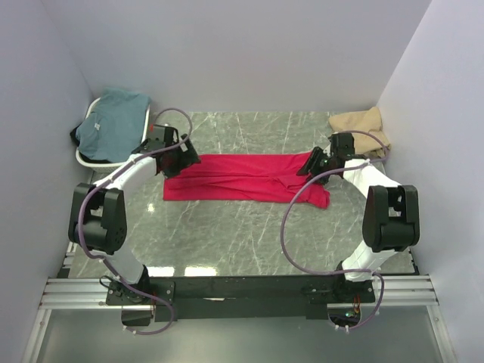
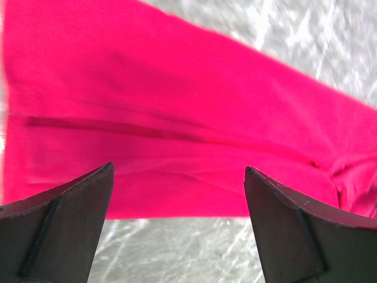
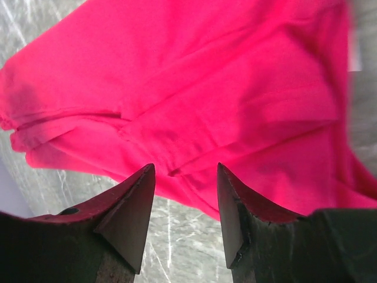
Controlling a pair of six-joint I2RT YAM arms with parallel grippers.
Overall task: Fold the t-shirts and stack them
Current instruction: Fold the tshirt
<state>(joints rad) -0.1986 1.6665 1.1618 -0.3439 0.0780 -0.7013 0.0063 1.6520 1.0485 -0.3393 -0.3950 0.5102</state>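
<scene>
The red t-shirt [image 1: 242, 178] lies on the marble table as a long flat band, folded lengthwise. My left gripper [image 1: 187, 160] hovers at its left end, jaws wide open and empty. In the left wrist view the red t-shirt [image 2: 177, 118] spreads beyond the left gripper [image 2: 178, 167], its near hem running between the fingers. My right gripper [image 1: 314, 162] is over the band's rumpled right end, open with nothing between its jaws. The right wrist view has folds of the red t-shirt [image 3: 206, 88] just past the right gripper [image 3: 185, 165]. A teal t-shirt [image 1: 113, 117] and a beige t-shirt [image 1: 361, 125] lie apart.
The teal t-shirt is draped over a white basket [image 1: 85, 157] in the back left corner. The beige one sits bunched in the back right corner by the wall. White walls close in the table on three sides. Purple cables loop from both arms.
</scene>
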